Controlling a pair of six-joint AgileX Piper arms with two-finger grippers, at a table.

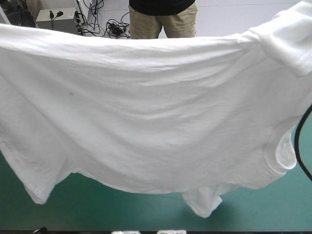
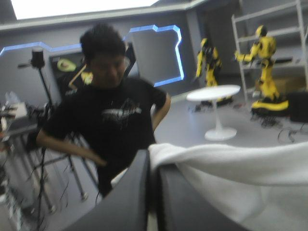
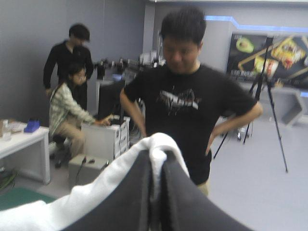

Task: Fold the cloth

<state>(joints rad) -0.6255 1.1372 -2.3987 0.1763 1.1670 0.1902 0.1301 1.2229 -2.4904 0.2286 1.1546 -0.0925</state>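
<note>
The T-shirt [image 1: 146, 112] is held up in the air, stretched wide as a white sheet that covers most of the high view, its top edge running nearly level across the picture. It hangs above the teal-green table [image 1: 97, 214], which shows only as a strip below the hem. The lower edge sags in a curve, with one corner [image 1: 39, 195] drooping on the left side and a small flap [image 1: 204, 202] hanging lowest near the middle right. A sleeve opening [image 1: 285, 156] shows at the right edge, and near the upper right corner the cloth is bunched into a thick fold [image 1: 287, 34]. A small dark spot [image 1: 71, 93] marks the cloth on the left half. In the high view neither gripper can be seen. In the left wrist view the left gripper [image 2: 154, 161] is pinched all but closed on the T-shirt, a roll of white cloth caught between its black fingers [image 2: 130, 192] and trailing off to one side. In the right wrist view the right gripper [image 3: 156, 156] is likewise clamped on the T-shirt, a white fold rising over the tips of its fingers [image 3: 183, 202] and falling away beside them.
</note>
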